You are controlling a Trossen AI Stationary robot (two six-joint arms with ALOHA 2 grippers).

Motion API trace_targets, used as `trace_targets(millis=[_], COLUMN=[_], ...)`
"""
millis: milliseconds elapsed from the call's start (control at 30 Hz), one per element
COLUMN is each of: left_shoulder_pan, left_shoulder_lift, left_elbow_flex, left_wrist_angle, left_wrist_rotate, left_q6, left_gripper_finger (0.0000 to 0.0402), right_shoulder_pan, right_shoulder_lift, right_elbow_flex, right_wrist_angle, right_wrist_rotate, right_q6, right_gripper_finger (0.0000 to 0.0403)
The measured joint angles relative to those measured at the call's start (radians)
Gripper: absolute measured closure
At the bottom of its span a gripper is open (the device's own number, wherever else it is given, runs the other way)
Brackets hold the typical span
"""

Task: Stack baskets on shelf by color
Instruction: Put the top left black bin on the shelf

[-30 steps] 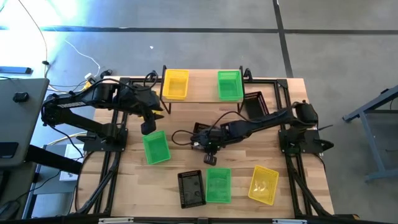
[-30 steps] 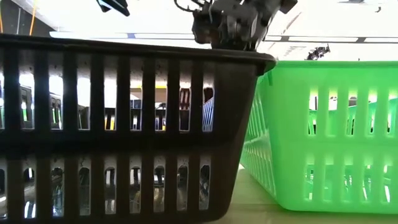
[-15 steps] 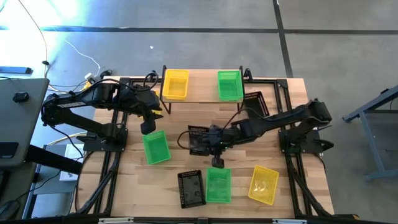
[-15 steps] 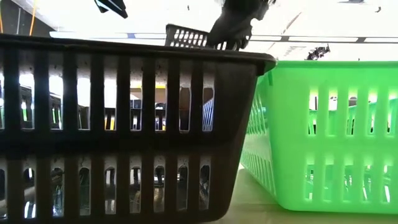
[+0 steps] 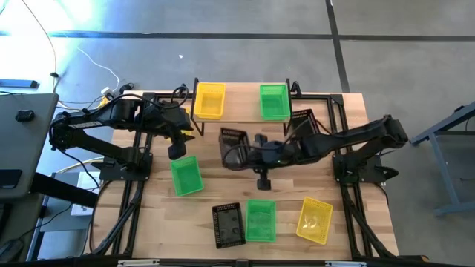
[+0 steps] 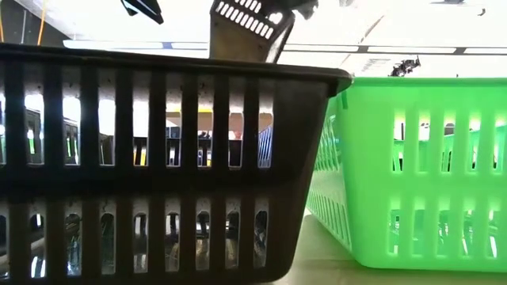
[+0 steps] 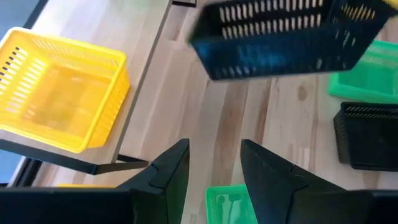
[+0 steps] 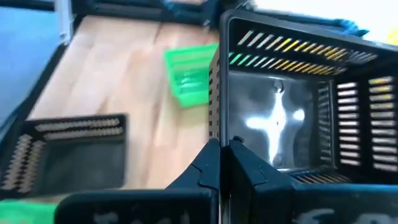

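My right gripper (image 5: 249, 154) is shut on a black basket (image 5: 234, 147), held in the air over the table's middle, just near of the shelf (image 5: 241, 117). The basket is tilted, and in the right wrist view its open mouth (image 8: 283, 118) faces the camera. It shows at the top of the low view (image 6: 245, 30). A yellow basket (image 5: 209, 100) and a green basket (image 5: 274, 101) stand on the shelf. My left gripper (image 7: 214, 167) is open and hovers above a green basket (image 5: 185, 176) on the table's left. My right gripper pinches the black basket's rim near a corner (image 8: 215, 127) between its shut fingers (image 8: 239, 163). The fingers come at a slant from the table's right side. The basket is lifted clear of the table and hangs tilted, its mouth toward the wrist.
Another black basket (image 5: 303, 123) sits on the table right of the shelf. A black basket (image 5: 228, 224), a green basket (image 5: 260, 220) and a yellow basket (image 5: 315, 219) stand in a row at the near edge. The first two fill the low view (image 6: 158, 158) (image 6: 420, 166).
My right gripper has risen and drawn back toward the far edge and the shelf, carrying the black basket up off the table. The basket has tilted on the way. My left arm has kept still.
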Motion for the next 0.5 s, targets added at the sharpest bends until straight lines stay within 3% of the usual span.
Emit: trace_targets(millis=[500], left_shoulder_pan=[0.0], left_shoulder_lift=[0.0], left_elbow_flex=[0.0], left_wrist_angle=[0.001], left_wrist_rotate=[-0.012], left_q6=[-0.133], left_gripper_finger=[0.0268], right_shoulder_pan=[-0.144], right_shoulder_lift=[-0.046], right_elbow_flex=[0.0], right_wrist_angle=[0.096], right_wrist_rotate=[0.201], right_q6=[-0.388], right_gripper_finger=[0.0403])
